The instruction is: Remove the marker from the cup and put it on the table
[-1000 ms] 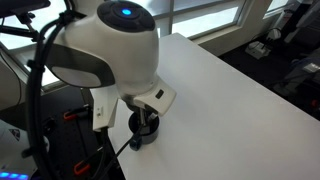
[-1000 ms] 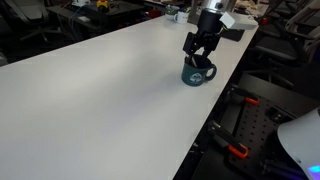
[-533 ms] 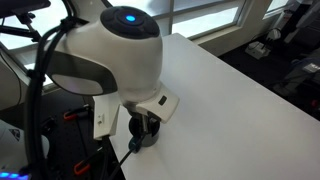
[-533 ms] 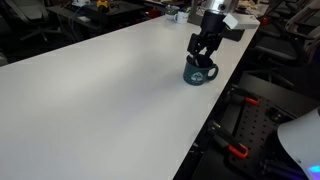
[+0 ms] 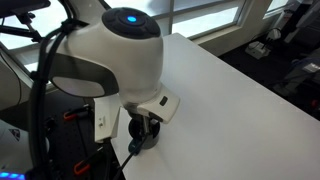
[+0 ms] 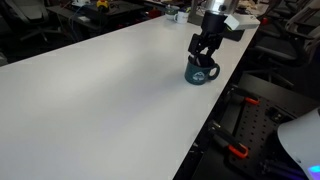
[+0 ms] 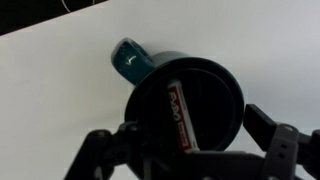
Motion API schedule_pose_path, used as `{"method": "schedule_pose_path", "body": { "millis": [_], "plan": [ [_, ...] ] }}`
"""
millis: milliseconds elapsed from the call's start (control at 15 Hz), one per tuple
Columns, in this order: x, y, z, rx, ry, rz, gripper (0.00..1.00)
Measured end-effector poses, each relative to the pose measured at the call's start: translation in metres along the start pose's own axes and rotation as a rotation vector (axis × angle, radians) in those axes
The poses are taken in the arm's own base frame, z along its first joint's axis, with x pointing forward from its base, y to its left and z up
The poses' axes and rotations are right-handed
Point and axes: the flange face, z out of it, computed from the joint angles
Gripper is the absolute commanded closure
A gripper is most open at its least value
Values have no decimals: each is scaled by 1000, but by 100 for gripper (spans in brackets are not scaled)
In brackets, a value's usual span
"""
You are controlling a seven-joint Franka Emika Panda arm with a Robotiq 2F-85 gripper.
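Observation:
The cup point(image 7: 190, 100) is a dark mug with a teal-looking handle, standing on the white table point(image 7: 60, 90) close to its edge. The marker point(image 7: 178, 118) lies inside it, white with a red label, leaning against the wall. My gripper point(image 7: 190, 152) is open directly above the cup, with one finger on each side of the rim. In an exterior view the gripper point(image 6: 204, 52) hangs just over the cup point(image 6: 200, 74). In an exterior view the arm hides most of the cup point(image 5: 146, 136).
The cup stands near the table's edge point(image 6: 232, 75), with a drop to the floor and red-handled gear point(image 6: 236, 150) beyond. Small objects point(image 6: 172, 13) sit at the table's far end. The broad white tabletop point(image 6: 100, 90) stretches away from the cup.
My gripper has shifted slightly sideways at the same height. The cup and marker have shifted slightly.

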Motion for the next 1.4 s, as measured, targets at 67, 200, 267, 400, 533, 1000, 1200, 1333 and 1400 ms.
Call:
{"method": "schedule_pose_path", "body": {
  "millis": [67, 200, 267, 400, 533, 1000, 1200, 1333, 1400],
  "plan": [
    [0, 0, 0, -3, 0, -6, 1],
    [2, -1, -1, -8, 4, -17, 0],
    [3, -1, -2, -9, 8, -18, 1],
    [5, -1, -4, -9, 15, -20, 5],
    [6, -1, -7, -8, 23, -20, 10],
    [8, 1, -13, -12, 50, -17, 31],
    [9, 3, -12, -17, 59, -11, 36],
    [9, 5, -10, -23, 62, -9, 36],
    [9, 5, -9, -26, 65, -9, 34]
  ]
}}
